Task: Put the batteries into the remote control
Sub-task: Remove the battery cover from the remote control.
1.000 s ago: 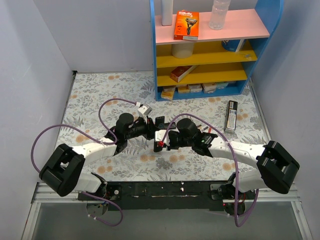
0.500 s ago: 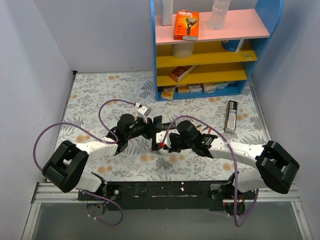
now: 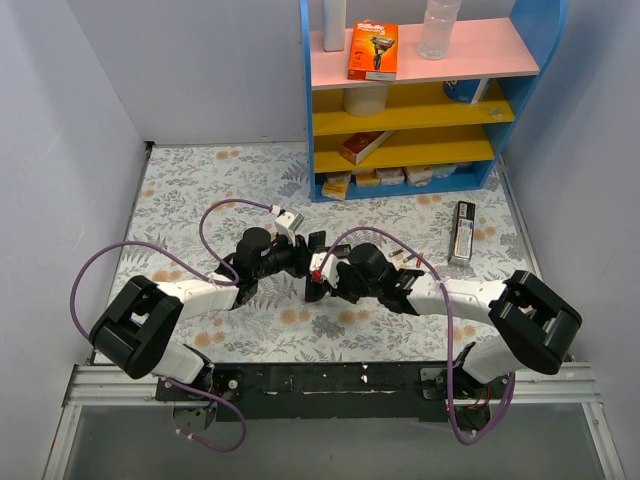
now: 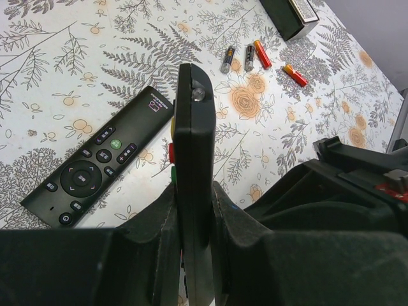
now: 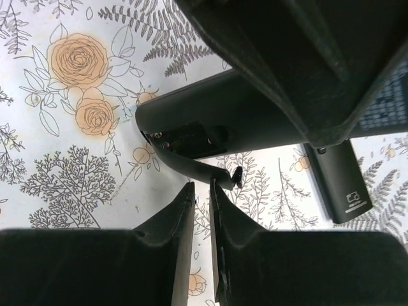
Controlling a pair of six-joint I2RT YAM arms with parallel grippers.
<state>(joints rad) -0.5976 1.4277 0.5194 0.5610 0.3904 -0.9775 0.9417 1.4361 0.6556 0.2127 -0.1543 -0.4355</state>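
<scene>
We clamp the remote control (image 4: 191, 127) on edge in the left end effector (image 4: 193, 207), its length pointing away, with the nearly closed right end effector (image 5: 202, 188) just beside its back

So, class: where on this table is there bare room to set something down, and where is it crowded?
Free: the far-left stretch of table between left wall and shelf. Crowded: centre, around the remote control, and right, by the batteries.

Left arm (image 3: 195, 297) and right arm (image 3: 468, 296): white links, black boxy joints. Purple cables (image 3: 232, 206) loop behind matte black fingers (image 5: 171, 220).
</scene>
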